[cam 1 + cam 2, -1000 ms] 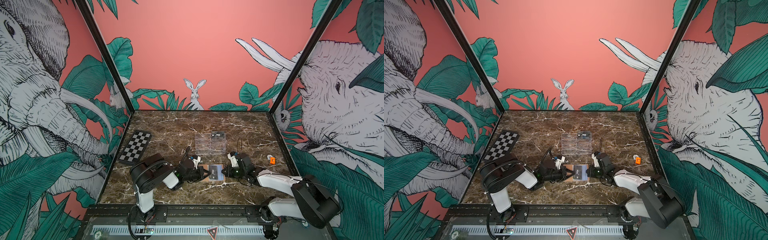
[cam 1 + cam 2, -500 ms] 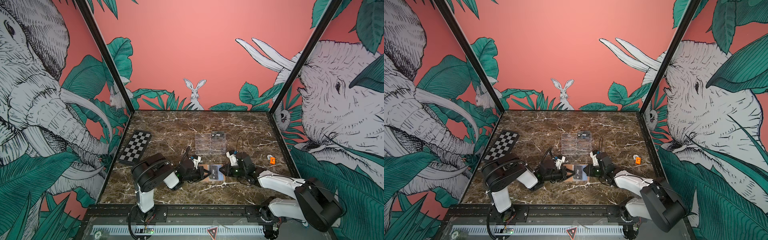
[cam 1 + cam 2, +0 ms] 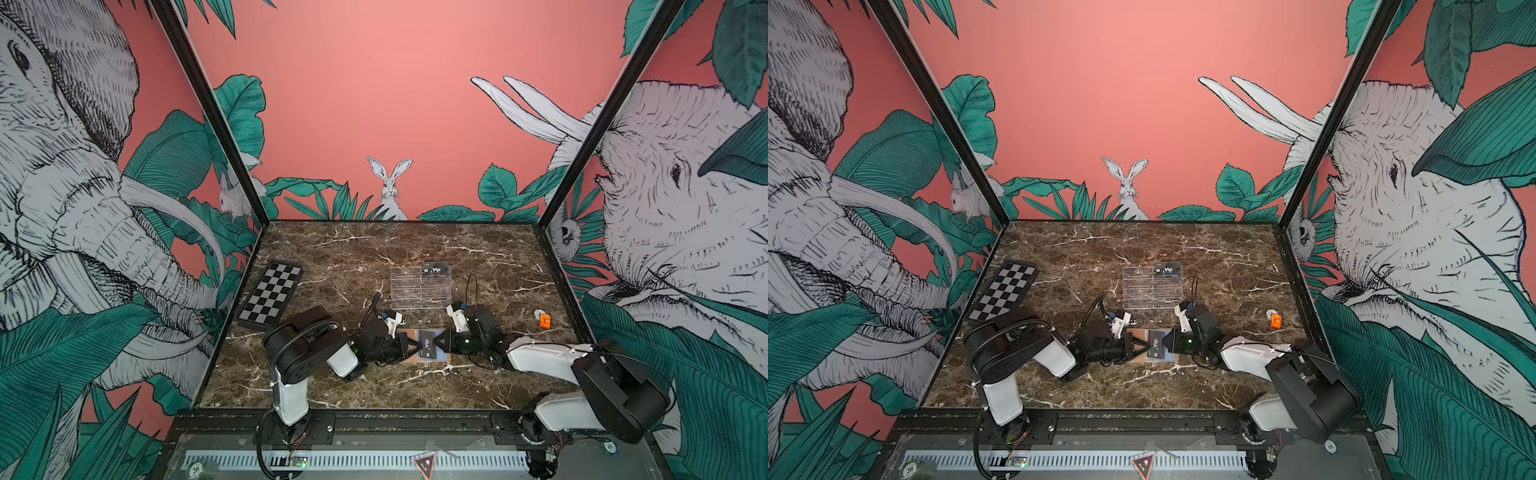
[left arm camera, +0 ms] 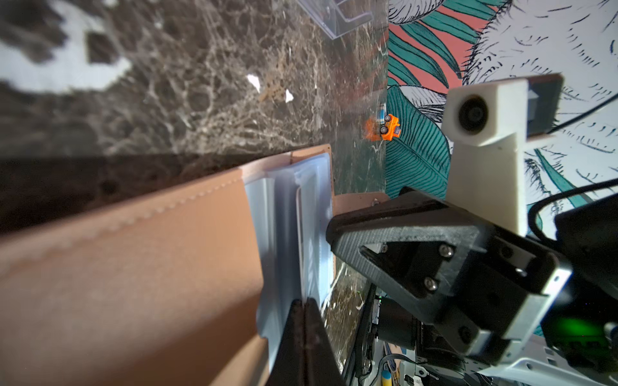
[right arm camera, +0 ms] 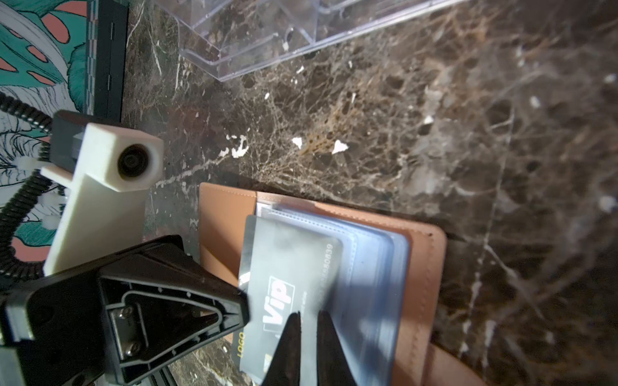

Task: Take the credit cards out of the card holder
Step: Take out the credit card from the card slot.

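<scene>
Card holder (image 3: 409, 333): tan, stitched along the edge, lying opened flat on the marble table (image 3: 353, 257). It sits near-centre, between the two arms. Its clear sleeves (image 5: 374, 260) lie stacked and slightly fanned on the inside face.

Credit card (image 5: 291, 267): dark grey with a white boxed "Vip", yellow "LOGO" at one corner and a number string along one side. It lies over the sleeves, skewed to them. You cannot tell whether any part of it sits inside a sleeve.

Right gripper (image 5: 311, 320): jaws nearly together, closing over the credit card but not yet pinching it.

Left gripper (image 4: 302, 304): jaws closed on the edge of a clear sleeve. The two grippers point at each other over the holder, tips close together.

Acrylic stand (image 3: 419, 289): clear and tiered, behind the holder and apart from it. A second card (image 3: 435, 270) with the same "Vip" print stands upright in its rearmost tier.

Chequered board (image 3: 272, 297): by the left wall. Orange toy (image 3: 544, 320): by the right wall.
</scene>
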Action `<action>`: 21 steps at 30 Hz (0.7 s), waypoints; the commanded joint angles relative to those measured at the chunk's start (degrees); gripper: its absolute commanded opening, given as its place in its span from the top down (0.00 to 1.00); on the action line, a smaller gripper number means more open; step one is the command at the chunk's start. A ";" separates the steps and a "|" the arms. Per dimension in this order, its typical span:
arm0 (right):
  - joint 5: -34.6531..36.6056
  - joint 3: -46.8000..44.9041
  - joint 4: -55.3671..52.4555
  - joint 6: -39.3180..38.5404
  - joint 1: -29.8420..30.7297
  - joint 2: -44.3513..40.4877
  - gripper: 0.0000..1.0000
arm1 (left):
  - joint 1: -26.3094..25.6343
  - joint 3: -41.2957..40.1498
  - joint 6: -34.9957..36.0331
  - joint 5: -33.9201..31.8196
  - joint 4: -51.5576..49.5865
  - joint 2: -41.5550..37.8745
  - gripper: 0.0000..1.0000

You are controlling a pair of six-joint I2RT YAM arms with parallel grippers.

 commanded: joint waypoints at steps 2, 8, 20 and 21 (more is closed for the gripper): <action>0.69 0.74 1.85 0.29 0.58 1.34 0.89 | 0.27 -0.07 -0.29 -0.28 0.85 0.96 1.00; 1.62 0.80 -0.03 -0.22 0.72 1.81 0.91 | 0.26 -0.45 -0.42 -0.43 1.05 0.79 1.00; 3.81 1.43 -6.45 -2.33 0.72 1.63 0.96 | 0.27 -1.43 -0.08 -1.09 -0.19 -0.13 1.00; 3.83 1.57 -6.77 -2.46 0.72 1.83 0.97 | 0.27 -1.46 -0.15 -1.07 -0.15 -0.20 1.00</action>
